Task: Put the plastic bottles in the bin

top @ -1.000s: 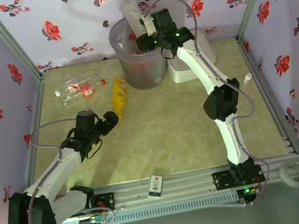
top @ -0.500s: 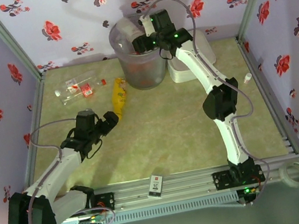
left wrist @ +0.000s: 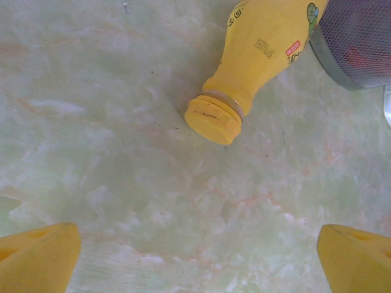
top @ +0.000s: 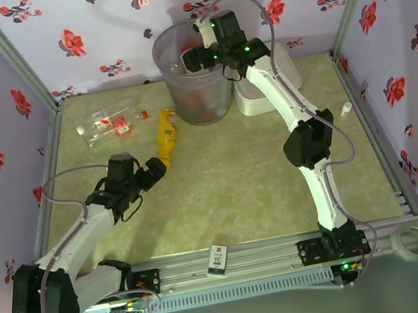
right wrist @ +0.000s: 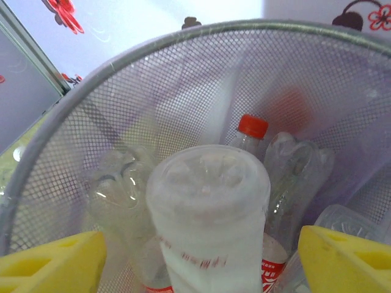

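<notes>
The bench carries the bin at its far side; my right tool sits over the bin's mouth, fingers spread wide on either side of an upturned clear bottle that stands among others inside, including a red-capped bottle. The yellow squeeze bottle lies on the bench near the bin, cap toward my left tool, whose fingers are spread and clear of it. A labelled clear bottle lies further left.

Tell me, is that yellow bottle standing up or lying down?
Lying down. The yellow bottle rests on its side on the table, outside the bin.
</notes>
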